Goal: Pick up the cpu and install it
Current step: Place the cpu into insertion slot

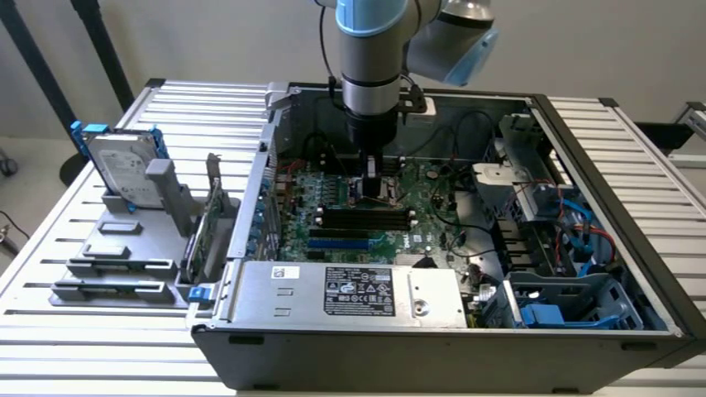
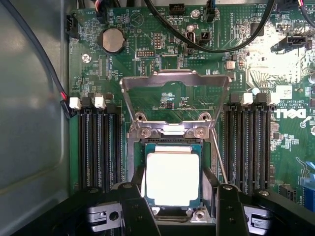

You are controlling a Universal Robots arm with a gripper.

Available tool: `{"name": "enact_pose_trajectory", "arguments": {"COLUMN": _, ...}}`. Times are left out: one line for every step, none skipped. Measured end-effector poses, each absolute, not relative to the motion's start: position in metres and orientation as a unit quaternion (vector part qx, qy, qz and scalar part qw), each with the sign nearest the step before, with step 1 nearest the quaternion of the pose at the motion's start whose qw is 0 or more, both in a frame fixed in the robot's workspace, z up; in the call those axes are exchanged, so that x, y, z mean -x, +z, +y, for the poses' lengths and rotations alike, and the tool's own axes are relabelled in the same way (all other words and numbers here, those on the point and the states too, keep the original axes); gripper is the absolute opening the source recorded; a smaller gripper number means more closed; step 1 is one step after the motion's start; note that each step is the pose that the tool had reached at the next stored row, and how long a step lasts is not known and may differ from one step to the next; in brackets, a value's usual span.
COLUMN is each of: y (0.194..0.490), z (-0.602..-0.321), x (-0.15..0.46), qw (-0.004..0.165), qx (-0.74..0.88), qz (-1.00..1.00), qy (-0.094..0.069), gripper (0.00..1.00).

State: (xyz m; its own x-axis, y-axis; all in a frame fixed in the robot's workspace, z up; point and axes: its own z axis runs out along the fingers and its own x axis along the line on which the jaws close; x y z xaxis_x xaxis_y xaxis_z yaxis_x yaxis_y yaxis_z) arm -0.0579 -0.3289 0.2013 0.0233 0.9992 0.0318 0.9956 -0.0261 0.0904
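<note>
Fingers (image 2: 134,216) spread, straddling cpu (image 2: 172,179); their ends cut off.

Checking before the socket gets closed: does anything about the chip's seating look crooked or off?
Nothing stands out. The square silver-topped cpu lies flat in the black-framed socket, its edges parallel to the frame. The hinged grey metal load plate stands open, undamaged.

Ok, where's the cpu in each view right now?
Exterior view: hidden beneath the claw, over the middle of the motherboard.
Wrist view: the cpu lies in the socket, between the open claw's fingers.
Shared landmark: the black memory slots beside the socket.
</note>
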Motion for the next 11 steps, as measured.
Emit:
{"name": "enact_pose_trajectory", "arguments": {"y": 0.2012, "z": -0.3289, "x": 0.0579, "qw": 0.022, "qx": -0.715, "qz": 0.698, "qy": 0.043, "gripper": 0.54}}
{"name": "enact_pose_trajectory", "arguments": {"y": 0.201, "z": -0.3288, "x": 0.0579, "qw": 0.022, "qx": -0.715, "qz": 0.698, "qy": 0.042, "gripper": 0.54}}
{"name": "enact_pose_trajectory", "arguments": {"y": 0.2008, "z": -0.3288, "x": 0.0579, "qw": 0.022, "qx": -0.715, "qz": 0.698, "qy": 0.042, "gripper": 0.54}}
{"name": "enact_pose_trajectory", "arguments": {"y": 0.2006, "z": -0.3286, "x": 0.0579, "qw": 0.022, "qx": -0.715, "qz": 0.698, "qy": 0.042, "gripper": 0.54}}
{"name": "enact_pose_trajectory", "arguments": {"y": 0.2004, "z": -0.3284, "x": 0.0579, "qw": 0.022, "qx": -0.714, "qz": 0.698, "qy": 0.042, "gripper": 0.54}}
{"name": "enact_pose_trajectory", "arguments": {"y": 0.2002, "z": -0.3283, "x": 0.0579, "qw": 0.023, "qx": -0.714, "qz": 0.698, "qy": 0.042, "gripper": 0.54}}
{"name": "enact_pose_trajectory", "arguments": {"y": 0.2, "z": -0.3281, "x": 0.0579, "qw": 0.023, "qx": -0.714, "qz": 0.698, "qy": 0.042, "gripper": 0.54}}
{"name": "enact_pose_trajectory", "arguments": {"y": 0.1999, "z": -0.328, "x": 0.0579, "qw": 0.023, "qx": -0.714, "qz": 0.698, "qy": 0.042, "gripper": 0.54}}
{"name": "enact_pose_trajectory", "arguments": {"y": 0.1996, "z": -0.3278, "x": 0.0579, "qw": 0.023, "qx": -0.714, "qz": 0.699, "qy": 0.041, "gripper": 0.54}}
{"name": "enact_pose_trajectory", "arguments": {"y": 0.1994, "z": -0.3277, "x": 0.0579, "qw": 0.023, "qx": -0.714, "qz": 0.699, "qy": 0.041, "gripper": 0.54}}
{"name": "enact_pose_trajectory", "arguments": {"y": 0.1992, "z": -0.3276, "x": 0.0579, "qw": 0.023, "qx": -0.714, "qz": 0.699, "qy": 0.041, "gripper": 0.54}}
